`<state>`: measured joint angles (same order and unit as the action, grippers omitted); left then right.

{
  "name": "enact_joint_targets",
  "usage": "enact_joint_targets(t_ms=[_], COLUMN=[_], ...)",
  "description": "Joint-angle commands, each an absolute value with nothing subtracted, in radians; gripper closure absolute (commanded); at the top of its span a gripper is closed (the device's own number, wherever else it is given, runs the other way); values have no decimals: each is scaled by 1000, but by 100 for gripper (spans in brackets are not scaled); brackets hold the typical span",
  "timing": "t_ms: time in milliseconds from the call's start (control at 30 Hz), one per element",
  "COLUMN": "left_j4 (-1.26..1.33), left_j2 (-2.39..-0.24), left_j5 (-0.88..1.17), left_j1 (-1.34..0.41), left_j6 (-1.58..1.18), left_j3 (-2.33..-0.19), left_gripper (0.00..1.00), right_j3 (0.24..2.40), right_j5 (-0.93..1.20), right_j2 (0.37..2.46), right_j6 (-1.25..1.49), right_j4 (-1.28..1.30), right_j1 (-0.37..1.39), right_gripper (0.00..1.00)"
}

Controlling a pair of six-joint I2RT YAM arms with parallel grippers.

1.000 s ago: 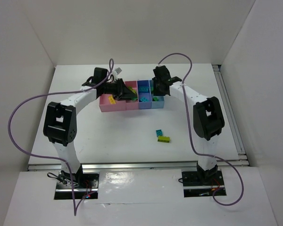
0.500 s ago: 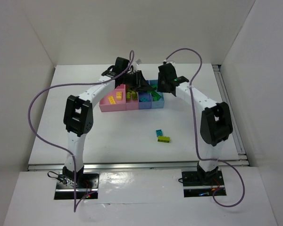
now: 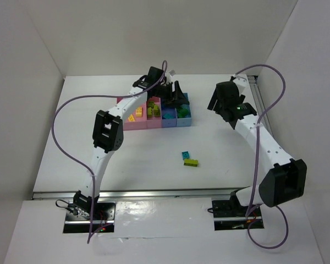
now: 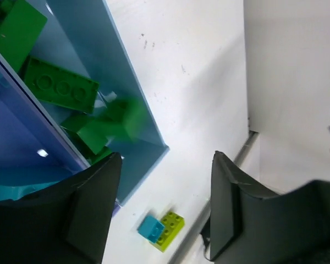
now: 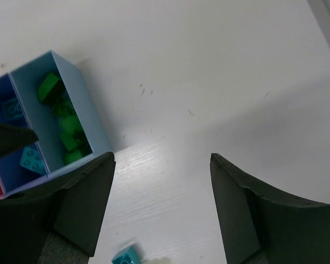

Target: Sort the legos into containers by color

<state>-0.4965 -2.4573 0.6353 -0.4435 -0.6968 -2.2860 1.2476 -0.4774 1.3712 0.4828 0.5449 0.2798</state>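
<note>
Bins (image 3: 169, 124) partly hidden under left gripper (image 3: 175, 94), spread, empty; right gripper (image 5: 160, 159) likewise, alongside. Top view alone shows yellow brick (image 3: 131, 117) in pink bin (image 3: 133, 126); wrists show dark green bricks (image 4: 60, 88) in light blue bin (image 4: 133, 104).

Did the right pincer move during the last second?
Yes. The right pincer moved right, away from the row of bins, which stayed put.

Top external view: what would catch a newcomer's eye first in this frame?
The row of four joined bins at the far middle of the table stands out, with bright legos inside. The left gripper hovers over its right end, jaws open. Nearer the arms, a cyan lego and a lime lego lie side by side on the table, while the right gripper hangs open to the right of the bins.
</note>
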Motion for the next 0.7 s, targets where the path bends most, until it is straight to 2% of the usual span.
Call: enact_joint_targets(t_ms=[0,33,67,267,367,433,667], left_j4=[-489,-489,-489,-500,-523,-523,-606], left_j2=[-2467,-2467,-2453,-2335,-2251,-2217,-2082], left_j5=[698,710,721,732,723,777,709], left_j1=[-443,-443,-443,-419,-371,-338,-223], left_j6=[-741,-741,-741,-712,-712,-735,-663], left_j3=[-2347,-2347,-2356,-2326,-2267,-2246,-2154], left_gripper=[31,27,27,26,26,27,27], right_j3=[1214,1204,1195,1123,1101,1101,1111], right_j5=[-379,-339,-259,-101,91,103,-11], right_j2=[1353,1353,1342,1353,1442,1521,1676], right_j6=[471,434,411,341,304,304,341], right_j4=[583,574,560,531,531,541,604], right_j1=[278,291,302,428,488,523,600], right_gripper=[23,23,23,23,12,6,3])
